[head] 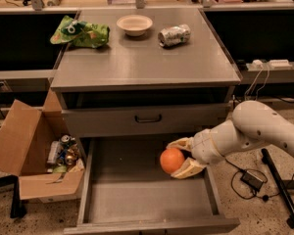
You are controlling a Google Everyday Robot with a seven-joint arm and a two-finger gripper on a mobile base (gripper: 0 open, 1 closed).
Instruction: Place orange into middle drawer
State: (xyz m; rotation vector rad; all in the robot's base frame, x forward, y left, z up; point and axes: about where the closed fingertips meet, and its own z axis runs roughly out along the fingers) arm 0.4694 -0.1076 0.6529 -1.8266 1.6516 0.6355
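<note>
Grey middle drawer (127, 190) is open. Our hand (175, 159) squeezes the orange (170, 161) between its two fingers, over the drawer floor, toward 2 o'clock, near the right wall.

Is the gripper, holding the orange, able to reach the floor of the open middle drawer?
Probably yes. The gripper, shut on the orange, hangs over the open middle drawer, and nothing visible lies beneath it.
</note>
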